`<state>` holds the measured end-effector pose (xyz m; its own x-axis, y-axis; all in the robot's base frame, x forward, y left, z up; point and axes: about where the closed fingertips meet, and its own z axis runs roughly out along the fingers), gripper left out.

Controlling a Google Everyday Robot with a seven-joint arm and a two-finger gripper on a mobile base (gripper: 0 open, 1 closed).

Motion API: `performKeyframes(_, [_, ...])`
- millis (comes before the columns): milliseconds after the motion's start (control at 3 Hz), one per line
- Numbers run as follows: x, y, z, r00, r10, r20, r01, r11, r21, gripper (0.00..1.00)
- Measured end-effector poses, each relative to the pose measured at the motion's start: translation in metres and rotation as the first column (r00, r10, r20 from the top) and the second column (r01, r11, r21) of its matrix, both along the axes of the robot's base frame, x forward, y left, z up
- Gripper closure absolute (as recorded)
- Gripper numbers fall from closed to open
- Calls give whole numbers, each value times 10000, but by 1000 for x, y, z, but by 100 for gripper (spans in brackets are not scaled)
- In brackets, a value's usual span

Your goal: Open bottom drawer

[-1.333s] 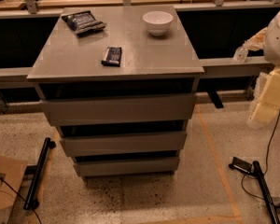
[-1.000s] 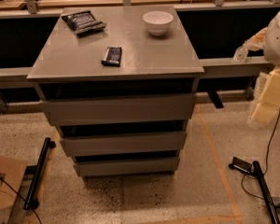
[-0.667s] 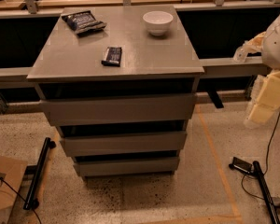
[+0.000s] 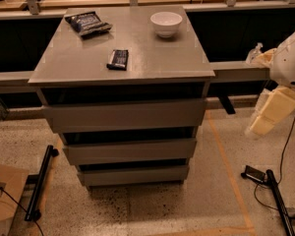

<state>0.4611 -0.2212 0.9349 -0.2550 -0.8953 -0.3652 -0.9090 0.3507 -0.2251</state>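
Note:
The grey cabinet (image 4: pixel 123 58) stands in the middle of the camera view with three handleless drawer fronts. The bottom drawer (image 4: pixel 133 174) is the lowest and slimmest front, just above the floor, and sits with a dark gap under the middle drawer (image 4: pixel 130 150) and the taller top drawer (image 4: pixel 125 114). My gripper (image 4: pixel 271 112) hangs at the right edge of the view on the white arm (image 4: pixel 292 63), cream-coloured and pointing down and left. It is well to the right of the cabinet, higher than the cabinet top, and touches nothing.
On the cabinet top lie a white bowl (image 4: pixel 166 23), a dark snack bag (image 4: pixel 87 22) and a small dark bar (image 4: pixel 118 59). A black stand (image 4: pixel 39 183) and cardboard (image 4: pixel 2 195) are on the floor at left. Cables and a black stand (image 4: pixel 273 195) are at right.
The arm and gripper at the right have shifted very slightly to the left. The cabinet, its drawers and the things on top have not moved.

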Motion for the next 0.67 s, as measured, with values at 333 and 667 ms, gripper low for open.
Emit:
performKeyframes(333, [-2,-2,-12,9995,-121,-275,127,9996,240,0])
performKeyframes(667, [5,18,-51,9982,-5,-593,62,9953,971,0])
